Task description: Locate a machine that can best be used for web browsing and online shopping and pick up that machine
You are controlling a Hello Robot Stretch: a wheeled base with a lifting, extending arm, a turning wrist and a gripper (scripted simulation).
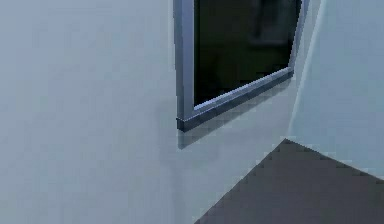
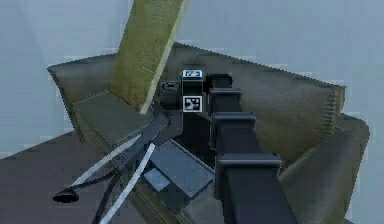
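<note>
Side view along the arm: an olive-brown sofa [image 2: 300, 110] against a pale wall [image 2: 60, 30]; a tall yellow-green cushion [image 2: 150, 45] standing on end on the seat, tilted, rising well above the backrest; the dark square arm [image 2: 235, 165] coming up from the bottom edge just right of the middle and reaching over the seat, ending in two small white marker squares [image 2: 192, 101] with black marks; just left of them the dark body of the gripper [image 2: 88, 205], with two thin pale fingers [image 2: 110, 165] slanting down and to the left, past the front edge of the seat toward the dark brown floor [image 2: 30, 175]; one dark fingertip low at the left, over that floor.

Task's machine: most likely the flat dark grey slab [image 2: 188, 165], laptop-like, lying on the seat cushion just left of the arm; fingers running close beside it, touching or apart impossible to say; equally impossible to tell how wide the pincer stands or whether anything is in its hold.

Forward view: a pale wall [image 1: 80, 110]; a dark window [image 1: 240, 45] in a grey frame [image 1: 183, 70] at the upper middle; a room corner to the right of it; a wedge of dark floor [image 1: 300, 190] at the lower right.
</note>
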